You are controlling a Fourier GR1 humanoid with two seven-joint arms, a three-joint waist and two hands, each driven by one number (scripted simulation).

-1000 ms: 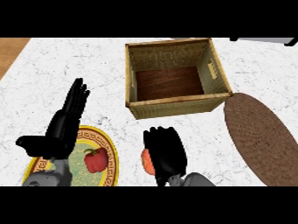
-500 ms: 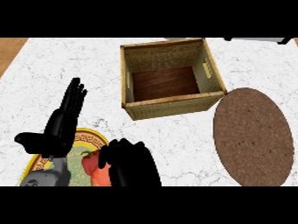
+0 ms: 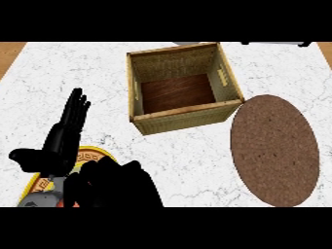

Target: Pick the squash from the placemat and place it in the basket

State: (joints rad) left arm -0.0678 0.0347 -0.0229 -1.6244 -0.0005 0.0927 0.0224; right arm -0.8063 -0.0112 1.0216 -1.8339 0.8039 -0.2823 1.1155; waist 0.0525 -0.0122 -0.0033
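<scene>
Right hand (image 3: 114, 187) over the plate (image 3: 89, 156), closed on the squash — the placemat (image 3: 272, 146) shows no squash.

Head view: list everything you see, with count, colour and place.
counter: one, white marble, fills most of the view
basket: one, tan woven walls, dark wood floor, upper middle, nothing visible inside
placemat: one, brown, oval, right side, just right of the basket
plate: one, yellow rim with red pattern, lower left, mostly covered by the hands
squash: one, orange, a small part visible at the bottom edge between the hands; the right hand hides the rest
cut-off items at the far edge: cannot identify
left hand: one, black, open with fingers straight, lower left at the plate's edge
right hand: one, black, bottom edge left of centre, over the plate
</scene>
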